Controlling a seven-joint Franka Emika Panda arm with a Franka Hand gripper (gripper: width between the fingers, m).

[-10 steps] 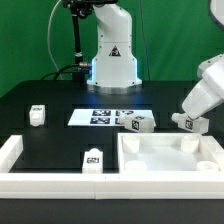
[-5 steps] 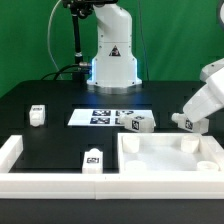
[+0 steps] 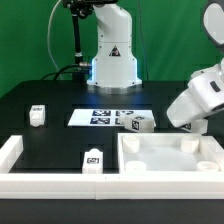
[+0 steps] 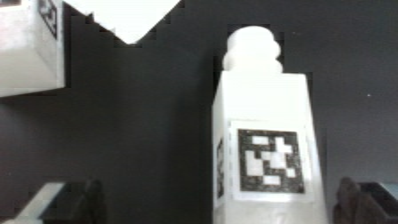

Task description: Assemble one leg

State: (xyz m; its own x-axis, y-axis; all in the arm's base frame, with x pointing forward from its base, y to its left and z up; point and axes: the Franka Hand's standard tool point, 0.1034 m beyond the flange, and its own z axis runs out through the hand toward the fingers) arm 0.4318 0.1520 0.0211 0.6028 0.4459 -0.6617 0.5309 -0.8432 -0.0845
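Observation:
In the wrist view a leg point(image 4: 263, 130), a white post with a square tag and a rounded peg at its far end, lies on the black table between my open fingers point(image 4: 63, 205). My gripper point(image 4: 210, 203) straddles it without touching it. In the exterior view my gripper point(image 3: 192, 120) is low at the exterior view's right, by the tabletop's point(image 3: 170, 160) far right corner, and partly hides that leg. Other legs lie near the marker board point(image 3: 138, 123), at the left point(image 3: 37, 114) and at the front point(image 3: 93, 160).
The marker board point(image 3: 105, 117) lies in the middle of the table. A white L-shaped wall point(image 3: 12, 152) runs along the front left. The robot base point(image 3: 110, 60) stands at the back. Another white tagged piece point(image 4: 27, 55) lies beside my gripper.
My arm has come down and towards the exterior view's left, over the leg at the right, which showed below the gripper before and is now partly covered.

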